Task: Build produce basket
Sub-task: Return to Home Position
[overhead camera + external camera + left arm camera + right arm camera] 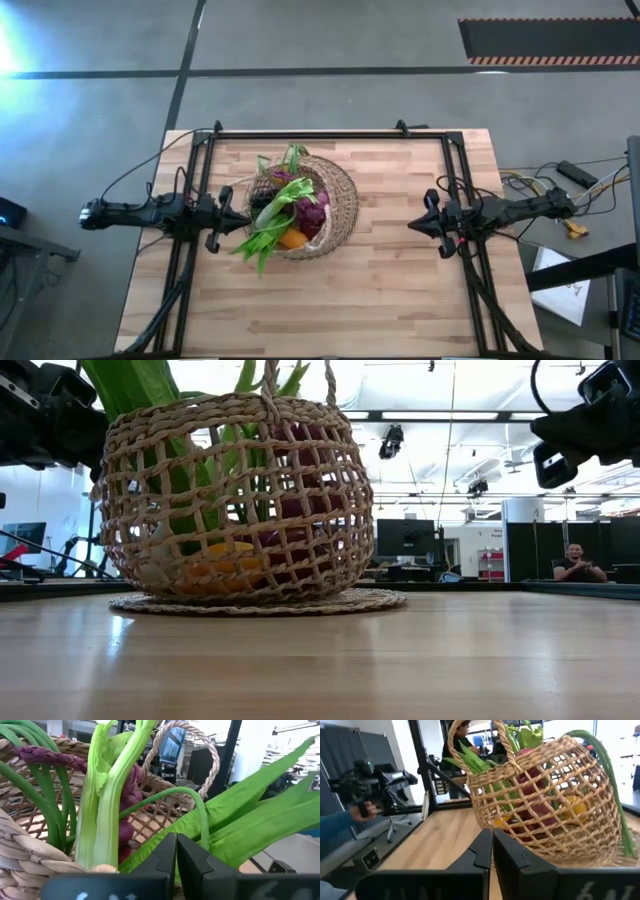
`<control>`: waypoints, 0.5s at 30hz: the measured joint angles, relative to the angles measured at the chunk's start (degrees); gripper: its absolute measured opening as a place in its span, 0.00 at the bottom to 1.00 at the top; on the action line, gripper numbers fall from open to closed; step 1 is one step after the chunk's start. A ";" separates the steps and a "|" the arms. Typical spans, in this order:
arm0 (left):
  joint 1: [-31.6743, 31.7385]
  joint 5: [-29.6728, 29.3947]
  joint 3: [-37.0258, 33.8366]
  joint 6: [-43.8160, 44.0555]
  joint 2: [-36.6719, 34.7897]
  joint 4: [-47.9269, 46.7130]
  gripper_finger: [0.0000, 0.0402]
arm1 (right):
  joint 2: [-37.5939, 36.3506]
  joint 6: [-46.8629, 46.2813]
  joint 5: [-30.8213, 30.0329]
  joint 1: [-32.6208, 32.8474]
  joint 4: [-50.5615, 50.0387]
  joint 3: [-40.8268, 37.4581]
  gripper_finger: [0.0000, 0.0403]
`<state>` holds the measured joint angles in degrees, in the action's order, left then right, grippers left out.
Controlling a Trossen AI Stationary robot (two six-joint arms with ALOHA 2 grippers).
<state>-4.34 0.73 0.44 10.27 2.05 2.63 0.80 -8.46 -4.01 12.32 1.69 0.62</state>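
Note:
The basket (338, 200), pale woven wicker with a thin loop handle (212, 757), stands on a round woven mat (260, 602) left of the table's middle. It holds the produce: a pale green leek stalk (102, 800), long green leaves (262, 240) that hang over its left rim, purple bunches (310, 212) and orange pieces (292, 238). My left gripper (243, 219) is shut at the basket's left side, right by the leaves (250, 820). My right gripper (414, 225) is shut and level, well to the right of the basket (555, 805). My left gripper (176, 837) has its shut fingertips right in front of the long green leaves (165, 845) that hang over the basket's rim. I cannot tell whether they touch the leaves.
Black frame rails (330, 133) run along the table's far edge and down both sides under the arms. Bare wood (330, 300) lies toward the near edge. A person's hand (360, 811) shows beyond the table, and another person (575, 565) sits far behind.

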 joint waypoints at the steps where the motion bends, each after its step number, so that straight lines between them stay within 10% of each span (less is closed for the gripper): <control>1: 0.00 0.00 0.01 -0.10 -0.03 -0.01 0.00 | 0.00 0.88 0.01 0.00 0.12 0.00 0.02; 9: 0.00 -0.02 0.03 -0.31 0.07 0.03 0.00 | 0.11 16.57 -16.90 0.01 0.51 0.69 0.02; 15: 0.00 -0.02 0.01 -0.34 -0.03 0.01 0.00 | 0.11 18.83 -18.01 0.02 0.31 1.40 0.02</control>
<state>-4.34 0.71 0.45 9.93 2.02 2.63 0.91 10.37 -22.02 12.34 2.00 2.02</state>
